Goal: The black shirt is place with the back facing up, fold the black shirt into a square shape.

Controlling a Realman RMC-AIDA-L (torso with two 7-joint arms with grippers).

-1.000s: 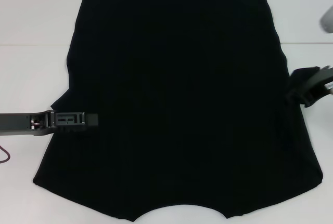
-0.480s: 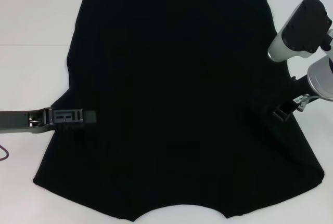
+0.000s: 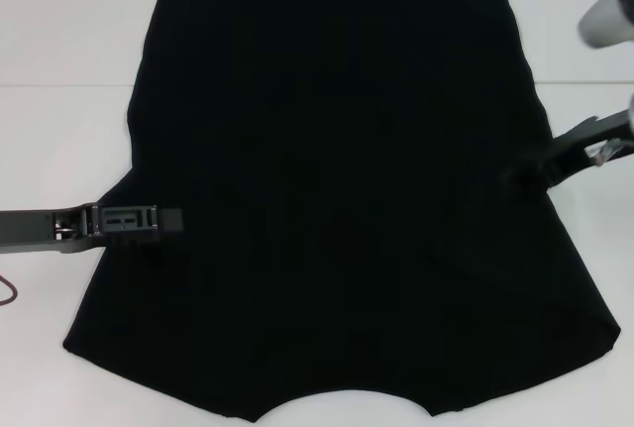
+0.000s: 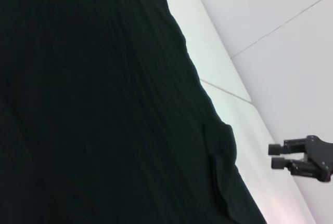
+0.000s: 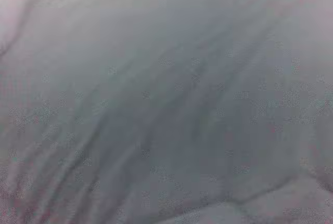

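Black shirt (image 3: 337,189) flat on white tabletop (image 3: 59,130), long axis running away from robot. Left gripper (image 3: 170,221) on its left edge, right gripper (image 3: 530,171) on right edge; left fingers open, right finger state cannot tell, both equally near.

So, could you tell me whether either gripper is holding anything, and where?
Left holds nothing, right cannot tell: left gripper and right gripper lie at the shirt's side edges.

Head view is bright and evenly lit, white table (image 3: 59,41) almost blown out, with only faint soft shadows. The black shirt (image 3: 337,189) is so dark its ribbing barely shows. Right wrist view is a grainy, washed-out grey blur of fabric; left wrist view is a bit soft too.
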